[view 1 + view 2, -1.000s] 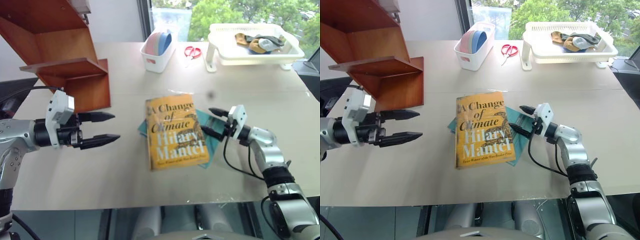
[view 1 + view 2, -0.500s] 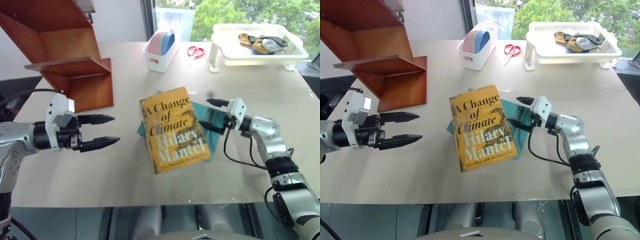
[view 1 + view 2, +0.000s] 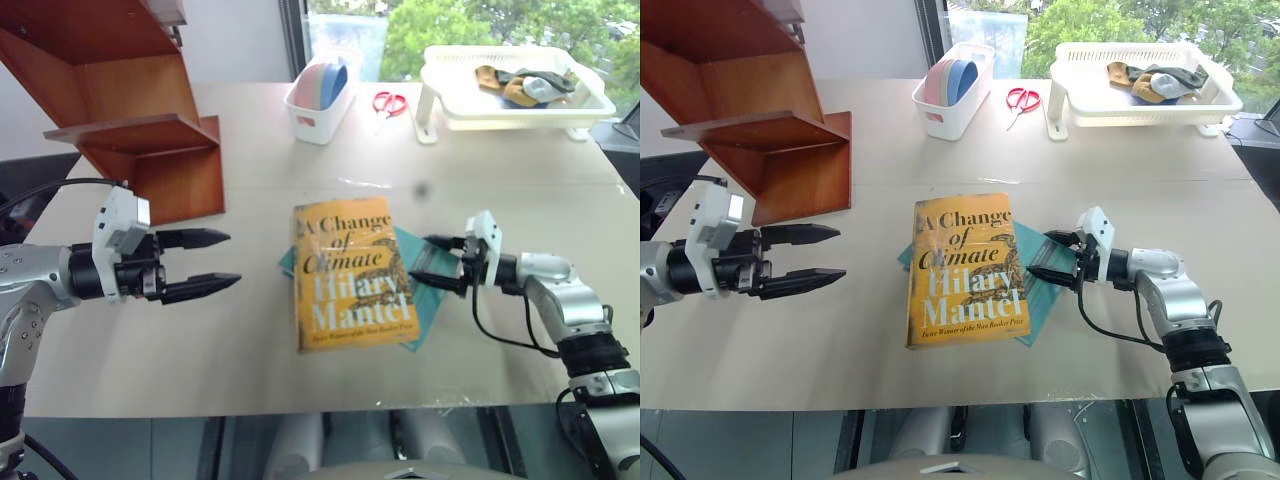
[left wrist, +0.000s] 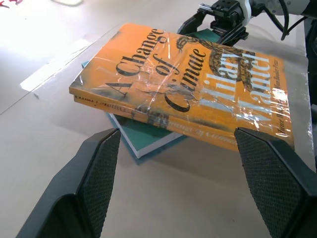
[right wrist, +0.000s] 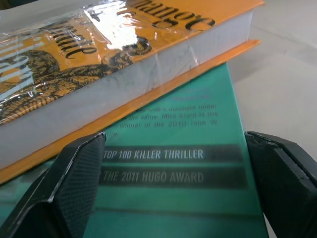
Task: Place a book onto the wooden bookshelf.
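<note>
The yellow-orange book (image 3: 350, 272) "A Change of Climate" lies flat mid-table on top of a thinner teal book (image 3: 428, 290). My right gripper (image 3: 428, 261) is open just right of the book, low over the teal cover, its fingers (image 5: 74, 188) pointing at the book's white page edge (image 5: 148, 74). Well left of the book, my left gripper (image 3: 232, 259) hangs open and empty above the table, pointing at the book's spine side (image 4: 148, 111). The wooden bookshelf (image 3: 130, 110) stands at the far left corner.
A white bin (image 3: 318, 98) holding pink and blue items stands at the back centre, with red scissors (image 3: 385, 102) beside it. A white tray (image 3: 500, 108) with cloths sits at the back right. Bare tabletop (image 3: 200, 350) lies in front of the books.
Half a second ago the book was lifted and skewed at its right edge; it now lies flat and square again. My right gripper has drawn back to the right and rolled. The left gripper stayed still.
</note>
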Robot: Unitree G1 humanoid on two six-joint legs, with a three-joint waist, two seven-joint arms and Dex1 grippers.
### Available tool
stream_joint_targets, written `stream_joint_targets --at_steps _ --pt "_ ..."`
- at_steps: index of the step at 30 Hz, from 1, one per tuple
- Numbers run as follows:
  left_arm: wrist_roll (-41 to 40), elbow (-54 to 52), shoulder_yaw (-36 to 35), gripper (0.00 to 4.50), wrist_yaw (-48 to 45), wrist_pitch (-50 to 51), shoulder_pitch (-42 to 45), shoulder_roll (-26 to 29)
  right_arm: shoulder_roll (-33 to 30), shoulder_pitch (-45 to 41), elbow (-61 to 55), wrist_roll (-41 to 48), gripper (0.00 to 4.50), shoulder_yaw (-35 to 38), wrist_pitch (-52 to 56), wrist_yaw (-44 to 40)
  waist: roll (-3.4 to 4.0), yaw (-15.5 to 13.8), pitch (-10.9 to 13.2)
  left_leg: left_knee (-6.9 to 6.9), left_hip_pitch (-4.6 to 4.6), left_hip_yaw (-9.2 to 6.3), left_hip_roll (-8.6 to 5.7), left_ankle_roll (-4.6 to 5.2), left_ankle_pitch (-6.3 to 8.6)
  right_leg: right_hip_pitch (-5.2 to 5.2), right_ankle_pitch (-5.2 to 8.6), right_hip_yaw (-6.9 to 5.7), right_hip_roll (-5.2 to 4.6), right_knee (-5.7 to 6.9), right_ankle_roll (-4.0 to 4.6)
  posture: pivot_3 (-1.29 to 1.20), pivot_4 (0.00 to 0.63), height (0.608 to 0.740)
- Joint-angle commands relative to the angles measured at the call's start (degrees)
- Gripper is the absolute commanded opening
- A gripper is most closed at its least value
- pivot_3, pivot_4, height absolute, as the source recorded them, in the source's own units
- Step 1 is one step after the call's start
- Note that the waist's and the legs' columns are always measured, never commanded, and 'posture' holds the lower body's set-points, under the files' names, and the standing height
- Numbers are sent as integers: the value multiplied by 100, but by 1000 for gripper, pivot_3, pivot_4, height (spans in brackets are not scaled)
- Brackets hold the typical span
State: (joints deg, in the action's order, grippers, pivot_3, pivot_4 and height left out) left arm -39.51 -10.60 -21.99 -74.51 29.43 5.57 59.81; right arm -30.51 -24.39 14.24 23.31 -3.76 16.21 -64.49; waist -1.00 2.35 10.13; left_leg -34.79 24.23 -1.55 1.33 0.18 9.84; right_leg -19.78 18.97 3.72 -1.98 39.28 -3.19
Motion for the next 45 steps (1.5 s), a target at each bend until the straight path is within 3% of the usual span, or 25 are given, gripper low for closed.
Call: stream_joint_targets --at_steps 1,14,29,45 --pt "-9 -119 -131 3854 28 -50 12 19 -114 44 -169 64 4500 306 -67 53 0 -1 1 1 1 0 0 0 0 0 0 -1 0 -3 0 0 150 740" --pt "15 -61 -74 3854 -14 -49 55 45 3 -333 122 -819 4500 -9 -1762 -55 0 1 3 1 52 -11 -1 0 0 -38 -2 -15 4 -21 -3 0 150 740" --pt "-12 -138 -160 3854 58 -36 -94 0 442 -754 64 -1104 4500 -668 -1807 -280 0 5 6 0 51 -14 -1 -1 0 -37 -2 -18 5 -19 -3 0 150 740" --pt "382 183 -407 3854 -60 -225 -422 328 874 -1169 698 -1334 4500 -781 -2148 -268 1 16 6 -1 49 -17 -1 -1 -1 -38 -2 -21 7 -12 -2 0 150 740"
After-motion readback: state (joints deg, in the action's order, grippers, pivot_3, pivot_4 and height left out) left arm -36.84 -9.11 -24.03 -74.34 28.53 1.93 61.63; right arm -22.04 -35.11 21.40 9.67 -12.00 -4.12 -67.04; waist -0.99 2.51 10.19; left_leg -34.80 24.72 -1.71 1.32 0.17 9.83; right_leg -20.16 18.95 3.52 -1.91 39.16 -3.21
